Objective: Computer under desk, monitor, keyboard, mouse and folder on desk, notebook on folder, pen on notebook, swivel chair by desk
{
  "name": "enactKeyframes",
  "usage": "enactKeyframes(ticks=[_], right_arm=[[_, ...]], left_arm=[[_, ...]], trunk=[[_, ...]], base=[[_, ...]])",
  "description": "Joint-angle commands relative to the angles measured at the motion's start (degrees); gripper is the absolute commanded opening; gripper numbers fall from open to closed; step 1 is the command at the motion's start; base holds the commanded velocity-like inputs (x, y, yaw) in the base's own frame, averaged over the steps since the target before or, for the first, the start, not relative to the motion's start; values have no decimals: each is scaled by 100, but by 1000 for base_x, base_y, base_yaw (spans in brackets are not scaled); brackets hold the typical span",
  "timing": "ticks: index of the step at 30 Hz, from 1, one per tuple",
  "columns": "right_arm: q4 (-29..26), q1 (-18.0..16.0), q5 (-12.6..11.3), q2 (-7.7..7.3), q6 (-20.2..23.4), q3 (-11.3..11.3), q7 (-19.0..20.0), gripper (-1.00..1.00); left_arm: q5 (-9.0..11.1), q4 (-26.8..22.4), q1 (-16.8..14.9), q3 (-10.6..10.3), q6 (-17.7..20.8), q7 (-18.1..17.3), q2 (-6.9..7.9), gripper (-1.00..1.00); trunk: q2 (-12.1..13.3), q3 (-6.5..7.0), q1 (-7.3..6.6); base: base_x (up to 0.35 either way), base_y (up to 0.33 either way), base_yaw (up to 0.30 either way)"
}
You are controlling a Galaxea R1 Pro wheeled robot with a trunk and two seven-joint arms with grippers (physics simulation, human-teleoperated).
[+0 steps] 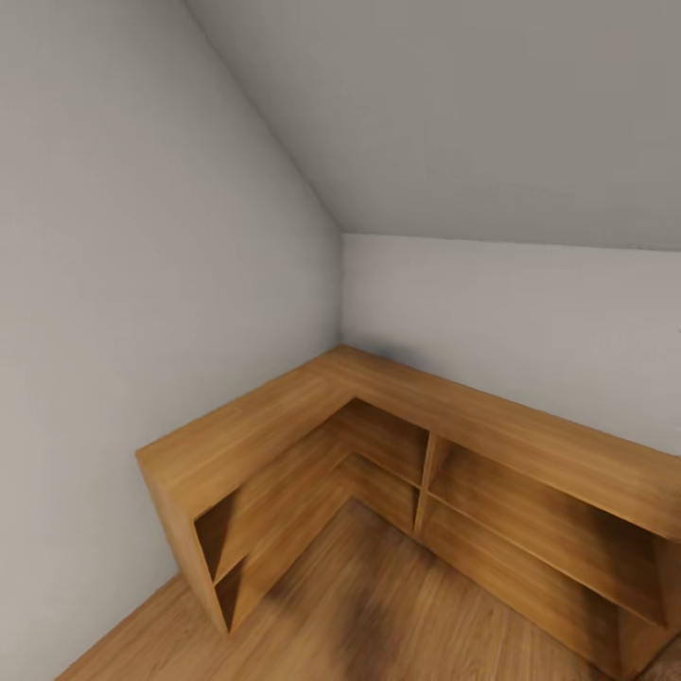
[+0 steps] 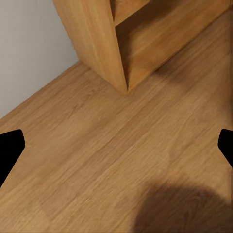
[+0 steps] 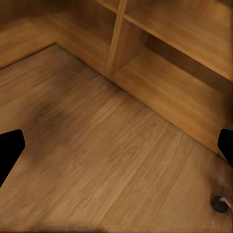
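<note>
Because the robot faces a room corner with a low L-shaped wooden cabinet, none of the task's things can be placed from these pictures: where the folder, the chair and the worktop stand I cannot tell. The cabinet's shelves look bare, and its top is bare too.

The left claw hangs over the wood floor near the cabinet's end corner, its fingertips far apart and nothing between them. The right claw is also spread wide with nothing held, above the floor in front of the lower shelves. A small dark round thing lies on the floor at the picture's edge; it may be a caster, but I cannot be sure.

The main risk, I think, is collision. The base seems close to the cabinet, so a turn in this tight corner could swing an arm into the cabinet's edge or the wall. Another risk is mistaking this cabinet for the worktop and losing time here
</note>
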Motion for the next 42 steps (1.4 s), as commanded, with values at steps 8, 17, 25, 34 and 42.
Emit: enactKeyframes(ticks=[8, 17, 25, 34, 42], right_arm=[[6, -6, -12, 4, 29, 48, -38, 100], [6, -6, -12, 4, 29, 48, -33, 100], [6, -6, -12, 3, 30, 46, -31, 100], [6, -6, -12, 2, 37, 48, -31, 100], [6, -6, -12, 1, 147, 48, -23, 100]], left_arm=[[48, 2, -4, -51, -15, 12, -1, 100], [48, 2, -3, -51, -15, 12, -1, 100], [48, 2, -4, -51, -15, 7, -1, 100], [48, 2, -3, -50, -15, 7, -1, 100], [48, 2, -4, -50, -15, 7, -1, 100]], trunk=[[-5, -67, 2], [-5, -125, 2], [-5, -138, 2], [-5, -138, 2], [-5, -135, 2]], base=[[256, 127, -151], [299, 168, -179], [78, 46, -253], [2, 1, -271], [0, 0, -271]])
